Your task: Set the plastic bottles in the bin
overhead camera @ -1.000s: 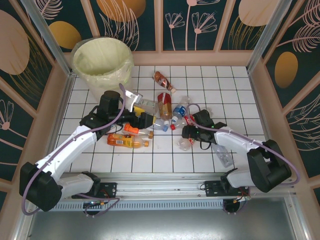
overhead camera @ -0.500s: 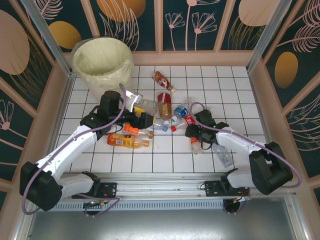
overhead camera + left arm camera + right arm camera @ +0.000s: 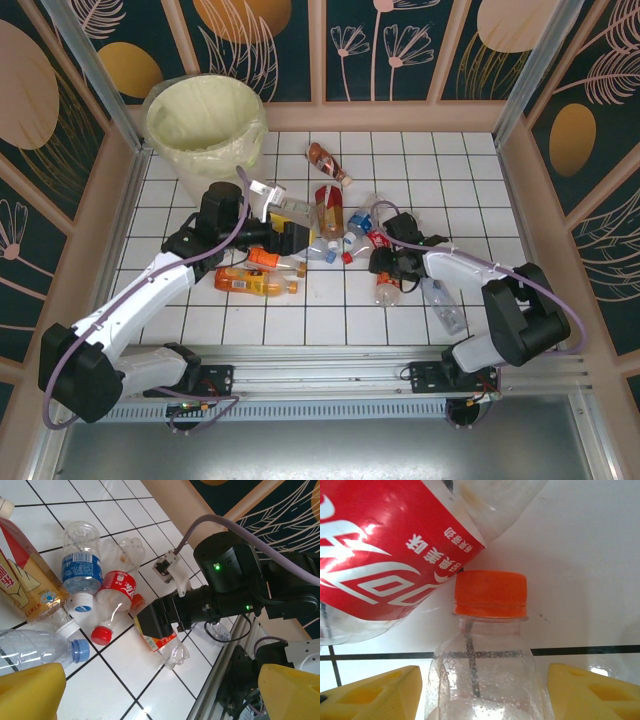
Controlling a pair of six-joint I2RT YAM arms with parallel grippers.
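**Tiled table** (image 3: 470,190). It carries all the work.

**Bin** (image 3: 215,160). It stands in the far left corner, beyond the left pincer and well apart from the right one. The stretch of pale lining that shows holds no bottle. The task is therefore judged barely begun, with every bottle in sight left to move.

**Pile of bottles** (image 3: 335,225). A dozen or so lie flat on the tiles between the two pincers. An orange one (image 3: 255,283) lies near the left arm and a brown one (image 3: 328,160) lies far beyond both pincers.

**Left pincer** (image 3: 160,695). It is spread fully, holds nothing, and hangs above the near left side of the pile.

**Right pincer** (image 3: 482,695). It is about half spread and lowered over one clear bottle (image 3: 162,642), with a finger on each side of its shoulder. A thin gap shows on both sides, so no firm hold is judged yet.

**Clear bottle.** It lies on its side under the right pincer. Its long axis runs crosswise to the closing line of the fingers, which suits a grip. Its base points back toward the near edge of the table.

**Orange cap** (image 3: 491,594). It points ahead of the fingertips and sits just beside a red-labelled cola bottle (image 3: 385,555).
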